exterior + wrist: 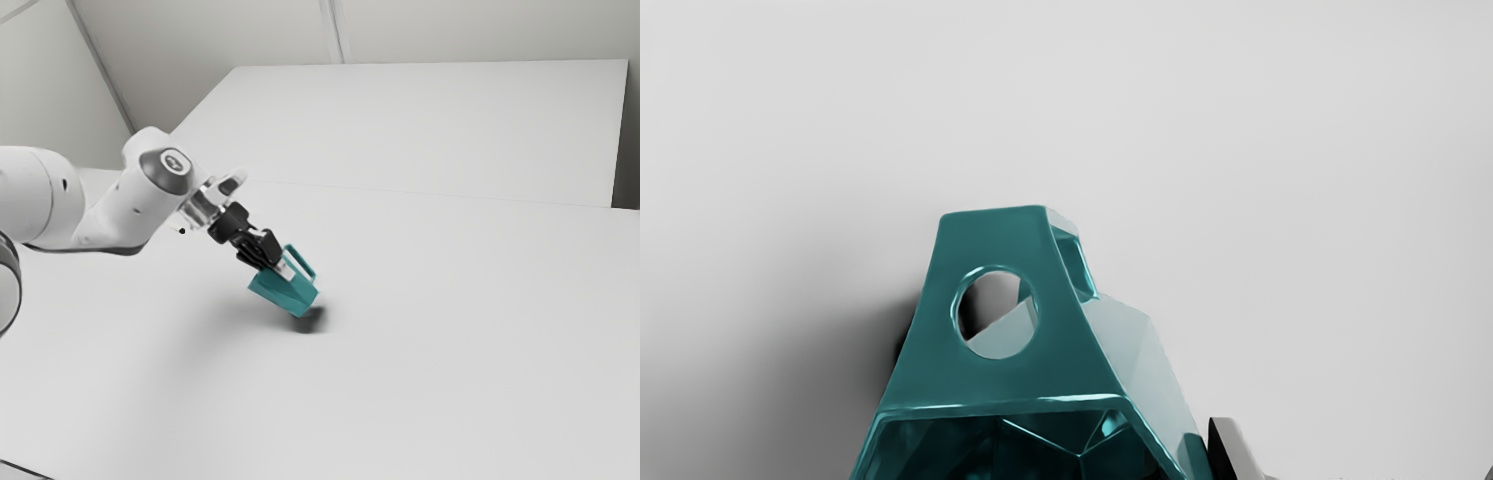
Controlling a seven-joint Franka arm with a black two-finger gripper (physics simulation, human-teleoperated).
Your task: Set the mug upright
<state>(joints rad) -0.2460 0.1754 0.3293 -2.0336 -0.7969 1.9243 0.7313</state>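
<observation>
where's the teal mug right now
The teal mug is tilted at the end of the black gripper, just to the exterior view's left of centre, beside a dark shadow.

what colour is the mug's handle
Teal, a dark shade, showing best in the wrist view.

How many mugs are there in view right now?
1: the teal mug, tilted, at the end of the robot arm. Anything directly behind the arm would be hidden.

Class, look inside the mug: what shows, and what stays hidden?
Inside the mug, dark teal inner walls meet along bright edges. The rest runs past the wrist view's edge or lies in shade; whether it holds anything, I cannot tell.
</observation>
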